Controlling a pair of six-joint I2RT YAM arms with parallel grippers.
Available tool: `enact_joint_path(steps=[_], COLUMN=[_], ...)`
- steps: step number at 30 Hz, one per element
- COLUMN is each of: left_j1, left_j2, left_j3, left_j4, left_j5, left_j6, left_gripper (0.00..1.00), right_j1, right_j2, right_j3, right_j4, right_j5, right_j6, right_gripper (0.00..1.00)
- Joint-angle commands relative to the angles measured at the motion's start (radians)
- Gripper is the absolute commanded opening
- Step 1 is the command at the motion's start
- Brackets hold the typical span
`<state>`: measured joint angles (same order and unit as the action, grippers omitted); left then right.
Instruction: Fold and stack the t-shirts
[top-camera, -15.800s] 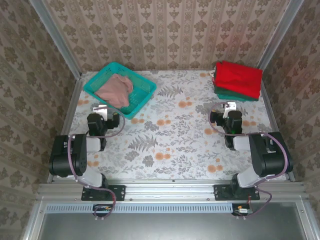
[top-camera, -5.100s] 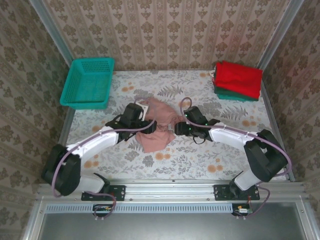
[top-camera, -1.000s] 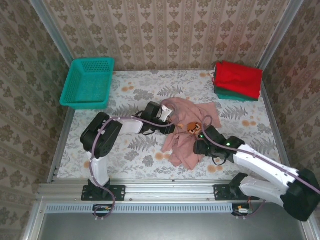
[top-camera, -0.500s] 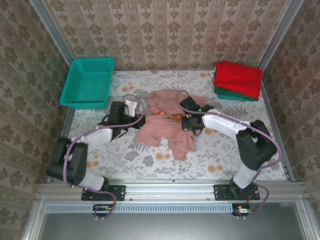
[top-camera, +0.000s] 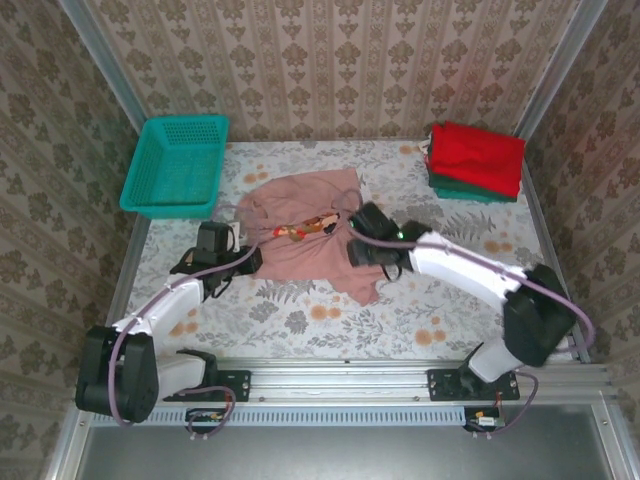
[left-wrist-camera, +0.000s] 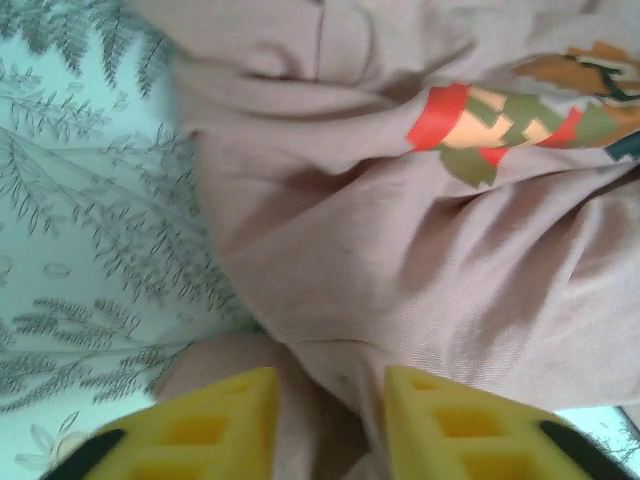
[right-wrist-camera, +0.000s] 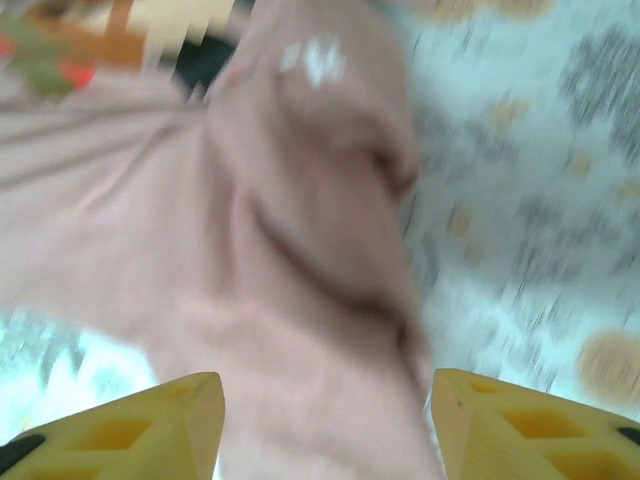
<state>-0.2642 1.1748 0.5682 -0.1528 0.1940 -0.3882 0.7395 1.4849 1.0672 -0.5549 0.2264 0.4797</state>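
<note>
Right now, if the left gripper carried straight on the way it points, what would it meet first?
The dusty-pink t-shirt: in the left wrist view its cloth lies between the left gripper's fingers and spreads on ahead. Whether the fingers touch it is unclear.

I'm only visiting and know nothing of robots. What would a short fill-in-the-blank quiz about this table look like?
1. The spread-out t-shirt is coloured ____.
2. The stack at the far right has a ____ t-shirt on top.
3. The teal basket stands in the far ____ corner.
Missing words: pink; red; left.
</note>
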Motion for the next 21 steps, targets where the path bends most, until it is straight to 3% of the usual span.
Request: enact_joint_path(steps=[1,5,10,13,15,17,18,20,21], left_j1=[0.006,-0.023,-0.031,-0.034,-0.039,-0.035,-0.030,-0.013,-0.002], left_j2=[-0.050,-0.076,-0.072,0.002,0.083,0.157,0.193,0.237,0.243], left_j3=[-0.032,-0.103,-0.146,-0.119,-0.081,-0.043,-0.014,0.041,0.068], left_j4=[-0.047,0.032,0.065,0.101,0.133,0.160,0.157,0.138,0.122], left_j5=[0.004,0.053,0.068,0.097,0.109,0.114,0.128,0.160,0.181], left_j6=[-0.022,-0.038,-0.015,-0.016,-0.021,-0.021,-0.017,-0.014,-0.015], left_gripper=[0.44,0.56,0.72,0.75,0.75,0.68,0.57,0.24,0.13], right_j1=[0.097,0.134,0.143,0.148,0.148,0.142,0.135,0.110,0.095], right_j2=[-0.033,0.046,0.203,0.260,0.274,0.268,0.259,0.227,0.206], right_j3=[-0.153,-0.190,-0.080,-0.034,-0.012,0.011,0.025,0.048,0.065], right_j4=[0.084,0.124,0.033,-0.029,-0.076,-0.130,-0.161,-0.203,-0.226], right_j5=[-0.009,-0.024,0.040,0.081,0.134,0.194,0.220,0.259,0.283], right_j6=[0.167,0.225,0.197,0.185,0.182,0.175,0.164,0.131,0.107], right_gripper=[0.52,0.48,0.47,0.46,0.35,0.22,0.16,0.08,0.04])
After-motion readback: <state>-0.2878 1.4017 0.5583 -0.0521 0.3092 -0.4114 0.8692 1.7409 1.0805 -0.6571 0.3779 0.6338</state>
